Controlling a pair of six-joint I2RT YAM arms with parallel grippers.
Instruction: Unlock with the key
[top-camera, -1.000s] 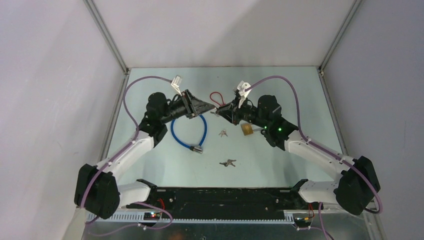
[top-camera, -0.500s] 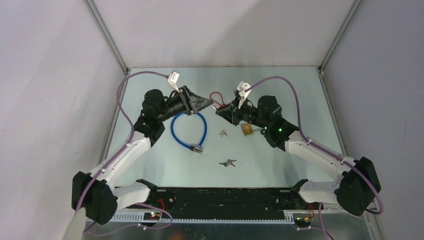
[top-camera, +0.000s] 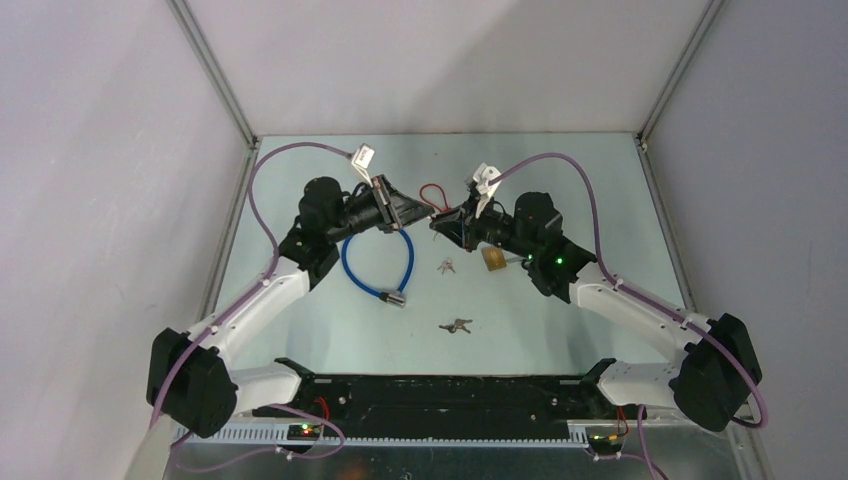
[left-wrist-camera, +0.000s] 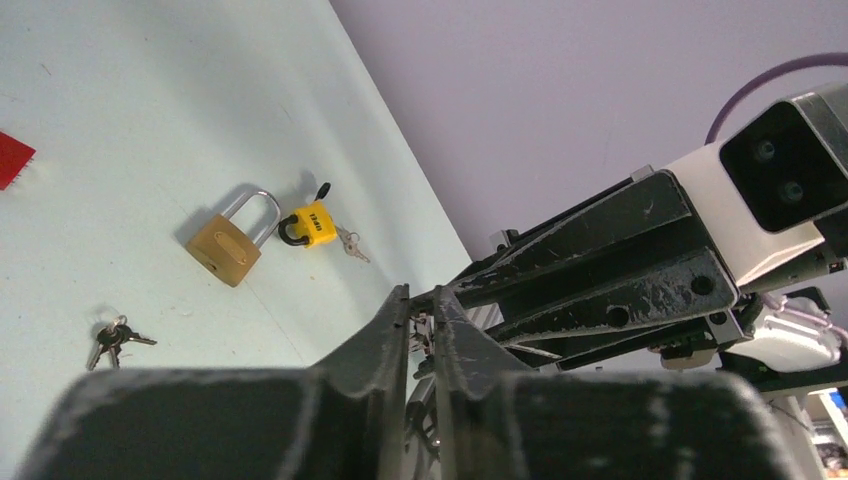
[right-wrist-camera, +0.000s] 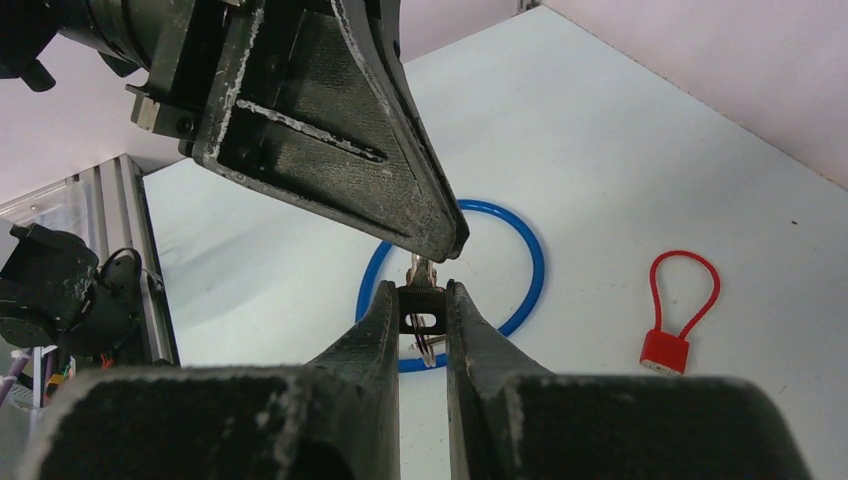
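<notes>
My two grippers meet tip to tip in the air over the middle of the table. My right gripper (right-wrist-camera: 422, 293) is shut on the black head of a key (right-wrist-camera: 421, 306), and a key ring hangs from it. The blade points up into the tips of my left gripper (right-wrist-camera: 440, 235). In the left wrist view my left gripper (left-wrist-camera: 421, 297) is shut, with a small metal piece pinched between the tips. In the top view the left gripper (top-camera: 428, 214) and right gripper (top-camera: 438, 221) touch. A brass padlock (left-wrist-camera: 225, 250) and a small yellow padlock (left-wrist-camera: 315, 222) lie on the table.
A blue cable lock (top-camera: 396, 299) lies below the grippers on the left. A red cable lock (right-wrist-camera: 665, 350) lies behind them. Two loose key bunches (top-camera: 446, 266) (top-camera: 457, 325) lie on the table, and the brass padlock (top-camera: 493, 259) sits beside the right arm.
My left arm's elbow and wrist swung out to the left and back again, while its tips stayed at the right gripper. The right arm barely moved.
</notes>
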